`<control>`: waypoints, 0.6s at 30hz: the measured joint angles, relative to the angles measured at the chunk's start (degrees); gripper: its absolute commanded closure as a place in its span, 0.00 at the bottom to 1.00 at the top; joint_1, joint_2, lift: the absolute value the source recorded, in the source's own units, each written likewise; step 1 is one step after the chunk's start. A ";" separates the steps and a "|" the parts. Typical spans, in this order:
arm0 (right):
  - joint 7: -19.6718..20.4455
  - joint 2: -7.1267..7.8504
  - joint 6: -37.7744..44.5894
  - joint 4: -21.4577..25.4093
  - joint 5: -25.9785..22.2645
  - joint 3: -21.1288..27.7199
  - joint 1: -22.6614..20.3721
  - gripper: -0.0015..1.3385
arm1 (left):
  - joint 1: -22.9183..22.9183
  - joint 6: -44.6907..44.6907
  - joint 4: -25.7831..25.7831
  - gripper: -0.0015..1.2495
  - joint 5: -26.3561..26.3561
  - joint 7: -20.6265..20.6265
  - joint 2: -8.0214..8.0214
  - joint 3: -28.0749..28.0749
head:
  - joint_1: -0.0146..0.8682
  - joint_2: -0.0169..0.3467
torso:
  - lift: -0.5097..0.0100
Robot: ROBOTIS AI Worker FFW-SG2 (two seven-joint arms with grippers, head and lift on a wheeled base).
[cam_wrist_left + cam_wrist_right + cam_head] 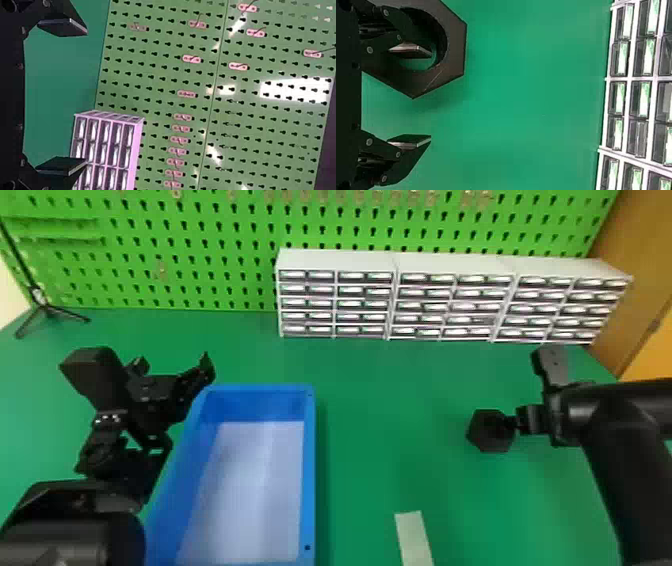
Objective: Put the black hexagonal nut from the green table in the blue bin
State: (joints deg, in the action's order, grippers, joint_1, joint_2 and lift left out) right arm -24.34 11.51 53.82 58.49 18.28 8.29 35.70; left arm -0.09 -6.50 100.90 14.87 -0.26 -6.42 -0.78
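Right gripper has its fingers spread, one overlapping the hole of the black hexagonal nut, the other apart from it; contact cannot be told. The nut lies over the right part of the green table, right of the blue bin. Left gripper, fingers wide apart, is by the bin's far left corner.

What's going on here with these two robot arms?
The right gripper is at the big black nut, with its fingers apart and one finger over or inside the nut's hole; it isn't gripping it between both fingers. The nut isn't in the blue bin yet; it is off to the right of it, over the green table. The left gripper is open beside the bin's far left corner, holding nothing.
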 measured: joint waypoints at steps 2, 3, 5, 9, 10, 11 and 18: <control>0.00 -0.02 -0.12 -0.10 0.00 -0.06 -0.08 0.38 | 0.00 0.00 0.00 0.11 0.00 0.00 0.00 0.00 | 0.80 0.07 | 0.79; 0.00 -0.02 -0.16 -0.13 0.00 -0.13 -0.11 0.38 | 0.00 0.00 0.00 0.11 0.00 0.00 -0.01 0.00 | 0.80 0.07 | 0.79; 0.00 -0.01 -0.22 -0.21 0.00 -0.29 -0.16 0.38 | 0.00 0.00 0.00 0.11 0.00 0.00 -0.02 0.00 | 0.80 0.07 | 0.79; 0.00 -0.01 -0.30 -0.33 0.00 -0.45 -0.21 0.38 | 0.00 0.00 0.00 0.11 0.01 -0.03 -0.01 0.03 | 0.80 0.07 | 0.79; 0.00 -0.01 -0.33 -0.36 0.00 -0.46 -0.25 0.38 | 0.00 0.00 0.00 0.11 0.01 -0.04 0.00 0.05 | 0.80 0.07 | 0.79; 0.00 -0.02 -0.36 -0.37 0.01 -0.46 -0.29 0.38 | 0.00 0.00 0.00 0.11 0.00 -0.04 0.00 0.06 | 0.80 0.07 | 0.79; 0.00 -0.08 -0.55 -0.47 0.14 -0.40 -0.61 0.38 | -0.06 0.00 0.00 0.11 0.03 -0.08 -0.01 0.08 | 0.80 0.07 | 0.79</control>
State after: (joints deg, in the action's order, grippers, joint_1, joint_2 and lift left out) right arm -24.34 11.43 53.27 58.02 18.42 7.89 35.09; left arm -0.14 -6.50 100.90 14.90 -0.34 -6.43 -0.70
